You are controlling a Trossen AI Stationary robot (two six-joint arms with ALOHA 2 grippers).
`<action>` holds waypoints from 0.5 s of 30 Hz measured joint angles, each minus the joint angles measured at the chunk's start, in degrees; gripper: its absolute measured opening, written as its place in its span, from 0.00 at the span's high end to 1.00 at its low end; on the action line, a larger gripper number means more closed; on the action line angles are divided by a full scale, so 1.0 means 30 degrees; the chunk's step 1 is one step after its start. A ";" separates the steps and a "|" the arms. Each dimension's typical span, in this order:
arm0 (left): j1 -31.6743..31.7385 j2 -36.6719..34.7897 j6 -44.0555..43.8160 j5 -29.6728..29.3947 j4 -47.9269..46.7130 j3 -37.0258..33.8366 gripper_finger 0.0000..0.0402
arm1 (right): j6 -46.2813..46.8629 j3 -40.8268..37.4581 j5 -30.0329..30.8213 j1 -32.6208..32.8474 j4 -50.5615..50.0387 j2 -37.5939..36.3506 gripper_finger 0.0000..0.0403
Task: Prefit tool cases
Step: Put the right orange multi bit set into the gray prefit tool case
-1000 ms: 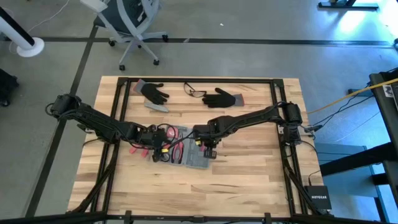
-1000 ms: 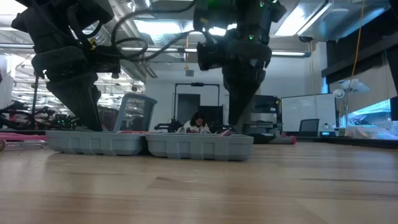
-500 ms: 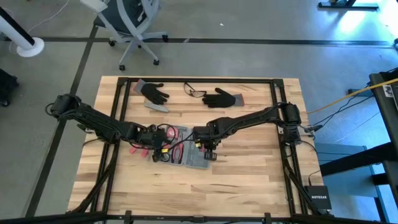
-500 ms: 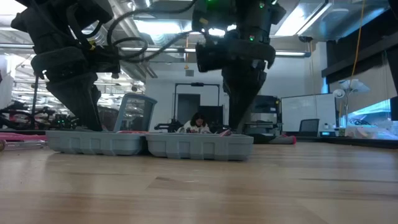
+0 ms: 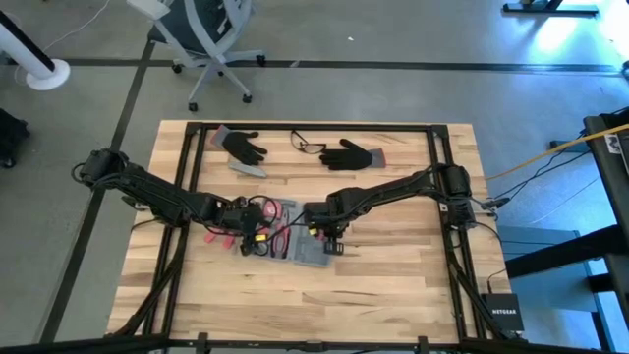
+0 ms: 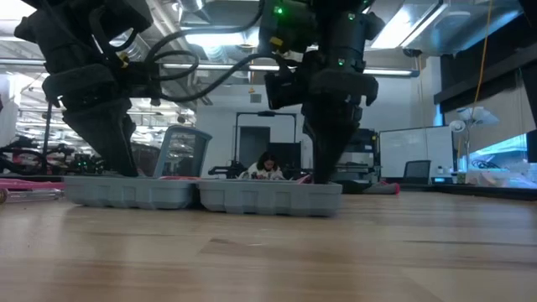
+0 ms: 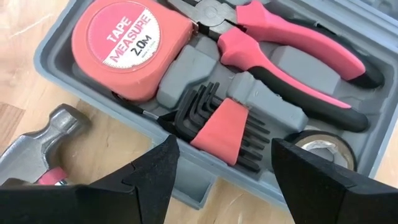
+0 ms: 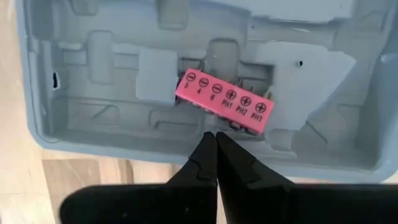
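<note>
Wooden table [image 5: 393, 275] fills my overhead feed, two black gloves [image 5: 241, 147] near its far edge. I see the grey tool case [image 5: 295, 244] lying open mid-table, both arms meeting over it. My left gripper [image 7: 221, 171] hangs wide, holding nothing, above the half with pliers [image 7: 292, 53], tape measure [image 7: 127, 46] and hex keys [image 7: 214, 118]. My right gripper [image 8: 216, 138], pinched shut and empty, points beside the pink bit holder [image 8: 224, 102].

Open tool case [image 5: 295, 244], both pincers over it
</note>
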 joint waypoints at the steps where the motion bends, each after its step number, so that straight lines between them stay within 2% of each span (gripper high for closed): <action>1: 0.0000 0.0000 -0.0014 -0.0006 -0.0018 0.0000 0.38 | 0.0000 0.0000 -0.0020 0.0000 -0.0008 0.0000 1.00; 15: -0.0007 0.0000 -0.0063 -0.0077 -0.0038 0.0000 0.38 | -0.0905 0.0000 0.0579 -0.0534 0.0967 -0.0029 1.00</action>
